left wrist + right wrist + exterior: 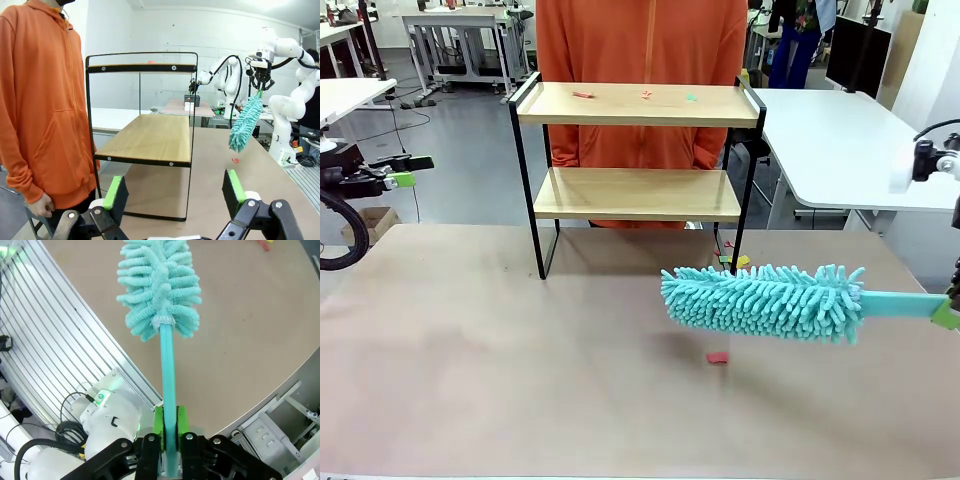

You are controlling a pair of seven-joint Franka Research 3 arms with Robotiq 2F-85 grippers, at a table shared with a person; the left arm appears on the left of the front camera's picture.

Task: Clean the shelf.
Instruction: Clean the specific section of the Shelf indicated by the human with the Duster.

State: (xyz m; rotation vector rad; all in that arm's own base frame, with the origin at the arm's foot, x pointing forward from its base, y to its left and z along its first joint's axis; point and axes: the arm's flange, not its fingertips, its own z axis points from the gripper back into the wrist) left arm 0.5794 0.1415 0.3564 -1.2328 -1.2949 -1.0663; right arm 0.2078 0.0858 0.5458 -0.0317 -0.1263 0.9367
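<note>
**A:** Nearest the lens, the right gripper [169, 415] was clamped on the handle of the teal duster [159, 285]. The head hung above the table [470, 350].

**B:** Shelf position?

**A:** The shelf [620, 195] stood at the table's far edge, with the person [640, 50] just behind it. Small scraps [646, 94] lay on the top board.

**B:** Advice for the sweep?

**A:** Judgement: lift the head above the end rail, lay it flat and draw it along the board.

**B:** Other arm?

**A:** The left gripper [175, 187] had its fingers apart and held nothing, well left of the shelf. Its wrist view caught the top board edge-on, whereas the front view looked down on the scraps.
</note>
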